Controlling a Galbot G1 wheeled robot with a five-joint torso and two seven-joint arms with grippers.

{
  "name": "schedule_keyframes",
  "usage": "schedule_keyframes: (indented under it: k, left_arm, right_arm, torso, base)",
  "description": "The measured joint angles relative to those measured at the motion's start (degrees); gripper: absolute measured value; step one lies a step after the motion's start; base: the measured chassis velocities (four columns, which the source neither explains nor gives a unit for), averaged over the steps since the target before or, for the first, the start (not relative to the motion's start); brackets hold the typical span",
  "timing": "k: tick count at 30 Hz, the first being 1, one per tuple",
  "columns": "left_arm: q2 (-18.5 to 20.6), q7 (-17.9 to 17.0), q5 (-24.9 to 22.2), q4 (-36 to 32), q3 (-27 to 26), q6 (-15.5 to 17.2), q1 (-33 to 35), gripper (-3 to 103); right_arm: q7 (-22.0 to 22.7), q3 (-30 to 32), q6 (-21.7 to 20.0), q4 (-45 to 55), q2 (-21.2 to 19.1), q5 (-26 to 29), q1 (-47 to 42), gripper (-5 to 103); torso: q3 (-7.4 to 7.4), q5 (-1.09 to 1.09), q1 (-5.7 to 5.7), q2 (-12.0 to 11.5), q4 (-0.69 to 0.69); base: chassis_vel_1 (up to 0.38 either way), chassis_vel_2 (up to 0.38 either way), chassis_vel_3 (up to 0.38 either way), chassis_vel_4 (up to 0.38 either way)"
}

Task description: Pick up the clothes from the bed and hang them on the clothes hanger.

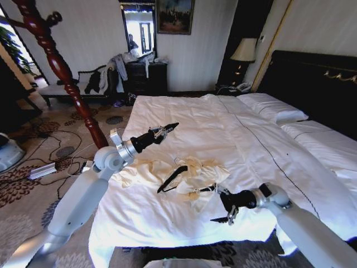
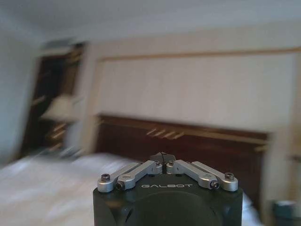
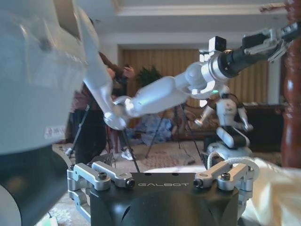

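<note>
1. The clothes (image 1: pixel 192 176), 1 pale cream garment, lie crumpled on the bed (image 1: pixel 251 145) near its foot edge, well inside my reach; nothing has lifted them off the white quilt.
2. The clothes hanger (image 1: pixel 170 180) lies on the garment, its black shoulder partly wrapped in the folds; the hook I cannot make out.
3. My right hand (image 1: pixel 224 215) sits low at the garment's near edge, just beside the fabric; its wrist view shows the linkages spread, so I judge it wide open, with a thin white strap looped over one finger, placed to take a fold.
4. My left hand (image 1: pixel 169 129) moves above the bed, clear of the pile, its fingers drawn together to a point and empty; I judge it is moving fast, as its wrist view is blurred.
5. The reddish wooden pole (image 1: pixel 61 70) stands left of the bed.
</note>
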Motion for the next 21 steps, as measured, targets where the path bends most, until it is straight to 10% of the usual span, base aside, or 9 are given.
schedule_keyframes:
  k: [6,21]
  left_arm:
    - [-1.8,-13.2,7.7,1.6,2.3,1.1,10.7,8]
    - [-9.0,-23.0,19.5,10.5,8.1,3.3,15.8,57]
  right_arm:
    - [2.9,-0.3,1.5,-1.2,1.6,-0.3,-1.7,100]
    - [6.0,-1.4,3.1,-2.6,3.2,0.0,-1.3,100]
  torso:
    - [0.0,-0.02,0.0,0.0,0.02]
    - [0.0,0.0,-0.01,0.0,0.0]
  base:
    - [0.0,0.0,0.0,0.0]
    - [0.0,0.0,0.0,0.0]
